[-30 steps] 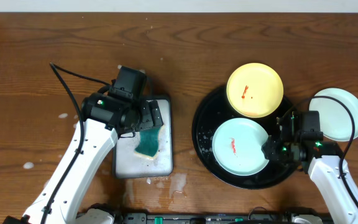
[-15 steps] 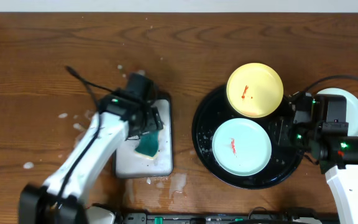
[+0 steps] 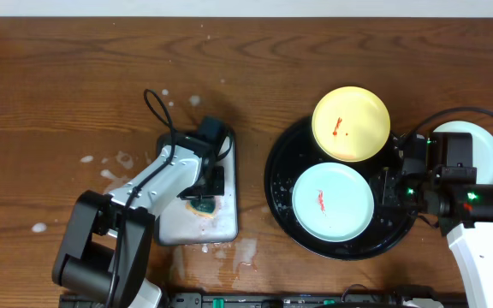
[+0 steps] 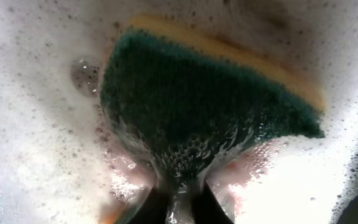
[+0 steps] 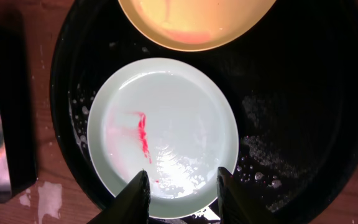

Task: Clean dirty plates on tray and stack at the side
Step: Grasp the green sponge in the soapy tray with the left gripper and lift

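Since half a second ago my left arm has folded in over the sponge tray (image 3: 226, 219), and the left gripper (image 4: 178, 200) is pinched tight on the foamy sponge (image 4: 197, 106). My right gripper (image 5: 182, 198) hangs wide open and empty over the near edge of the mint plate (image 5: 166, 130). The yellow plate (image 3: 351, 123) overlaps the far rim of the black tray (image 3: 279, 171). Bare tray lies right of the mint plate.

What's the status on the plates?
Left fingers shut on sponge, in foam. Right fingers open over smeared mint plate on tray. Yellow plate also smeared. Nothing blocking.
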`<state>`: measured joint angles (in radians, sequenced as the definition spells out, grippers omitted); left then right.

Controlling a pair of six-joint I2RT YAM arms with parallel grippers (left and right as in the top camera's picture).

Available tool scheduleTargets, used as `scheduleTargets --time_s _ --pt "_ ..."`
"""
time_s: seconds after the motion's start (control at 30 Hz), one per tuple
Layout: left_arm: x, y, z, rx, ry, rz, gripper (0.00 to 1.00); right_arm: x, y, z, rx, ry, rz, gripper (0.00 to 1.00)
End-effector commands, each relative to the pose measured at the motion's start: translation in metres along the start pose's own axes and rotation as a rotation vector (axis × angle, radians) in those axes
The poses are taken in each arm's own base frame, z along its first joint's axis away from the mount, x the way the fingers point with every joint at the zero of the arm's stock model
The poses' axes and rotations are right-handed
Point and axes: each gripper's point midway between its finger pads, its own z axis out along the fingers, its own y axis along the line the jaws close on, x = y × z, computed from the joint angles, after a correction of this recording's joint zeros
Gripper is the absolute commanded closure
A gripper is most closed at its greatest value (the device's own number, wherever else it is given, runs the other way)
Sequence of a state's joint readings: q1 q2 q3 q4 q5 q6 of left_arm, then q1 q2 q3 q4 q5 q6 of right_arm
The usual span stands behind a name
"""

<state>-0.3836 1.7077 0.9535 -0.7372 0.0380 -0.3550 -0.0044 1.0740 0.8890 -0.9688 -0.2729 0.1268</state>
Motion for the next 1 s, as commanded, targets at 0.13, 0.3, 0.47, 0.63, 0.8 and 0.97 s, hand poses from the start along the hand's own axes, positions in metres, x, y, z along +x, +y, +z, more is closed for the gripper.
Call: scheduleTargets --time_s 0.13,0.3,0.47,0.63,0.8,0.97 --pt "-0.010 0.009 -0.035 -0.028 -0.044 0.005 0.92 0.000 0.004 0.000 -0.012 0.004 -0.022 0.68" --pt "-0.011 0.009 -0.044 -0.015 -0.073 0.003 0.93 0.000 -0.003 0.000 0.026 0.002 -0.020 0.67" --pt "-0.006 0.012 -0.022 -0.024 -0.068 -0.076 0.93 0.003 -0.010 0.002 0.064 0.019 -0.006 0.67" --pt "-0.008 0.010 -0.039 -0.016 -0.074 -0.092 0.93 0.006 -0.023 0.011 0.116 0.050 0.059 0.70" --pt "-0.018 -0.013 -0.097 0.056 -0.128 -0.036 0.93 0.011 -0.034 0.031 0.126 0.139 0.107 0.73" --pt "-0.019 -0.077 -0.137 0.284 -0.187 0.047 0.93 0.016 -0.040 0.063 0.084 0.246 0.134 0.68"
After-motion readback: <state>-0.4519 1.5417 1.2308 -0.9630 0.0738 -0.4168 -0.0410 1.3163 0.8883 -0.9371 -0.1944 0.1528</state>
